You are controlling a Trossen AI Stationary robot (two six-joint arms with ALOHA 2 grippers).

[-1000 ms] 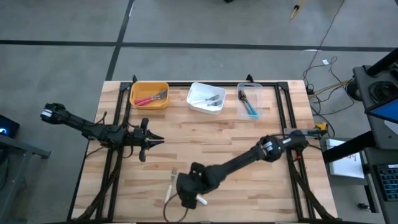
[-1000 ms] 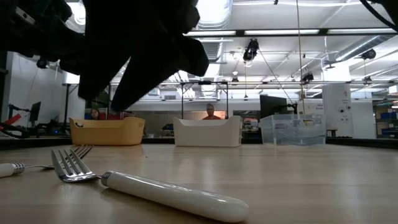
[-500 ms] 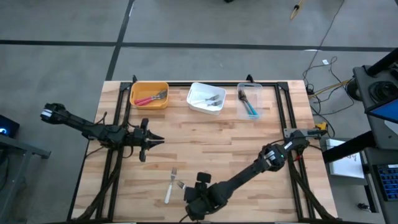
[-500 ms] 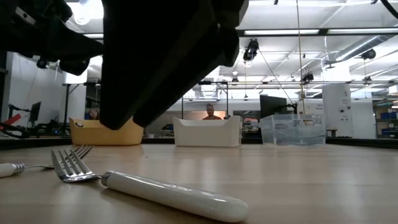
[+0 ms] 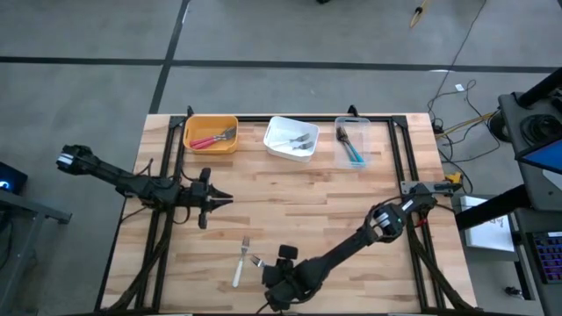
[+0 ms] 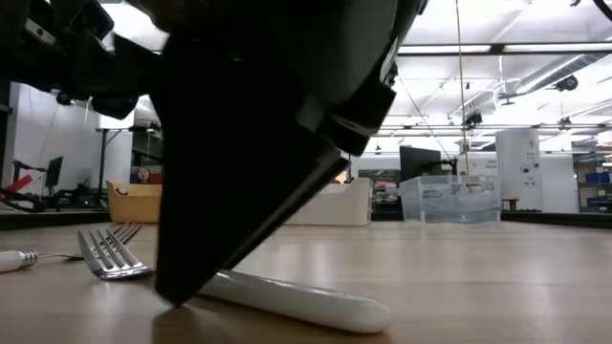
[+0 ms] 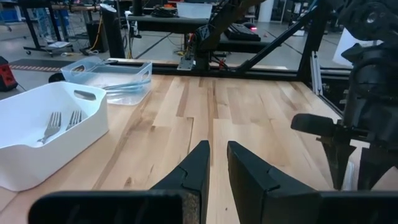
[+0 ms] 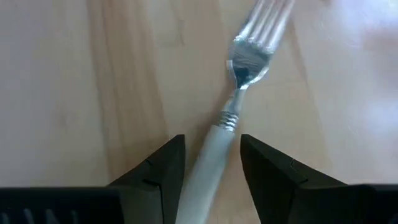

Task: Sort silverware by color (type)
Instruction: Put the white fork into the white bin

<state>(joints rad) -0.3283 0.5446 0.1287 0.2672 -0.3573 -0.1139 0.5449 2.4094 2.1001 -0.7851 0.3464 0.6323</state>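
Observation:
A white-handled fork (image 8: 217, 149) lies flat on the table near its near edge, seen close up in the low view as fork (image 6: 306, 301). My right gripper (image 8: 212, 142) is open and slants down over it, one finger on each side of the handle. No touch shows. A second white-handled fork (image 5: 239, 268) lies just to its left. Pink forks sit in the orange bin (image 5: 211, 133), white ones in the white bin (image 5: 291, 138), teal ones in the clear bin (image 5: 352, 143). My left gripper (image 5: 221, 200) waits shut at mid-left, holding nothing.
The three bins stand in a row along the far edge. The right arm (image 5: 369, 233) stretches slantwise across the table's right half. A black frame rail (image 5: 404, 158) runs along each side. Bare wood lies between the bins and the forks.
My right gripper has come down and toward the near edge onto the white fork. Its fingers now stand astride the handle, close to the tabletop. The fork has not moved.

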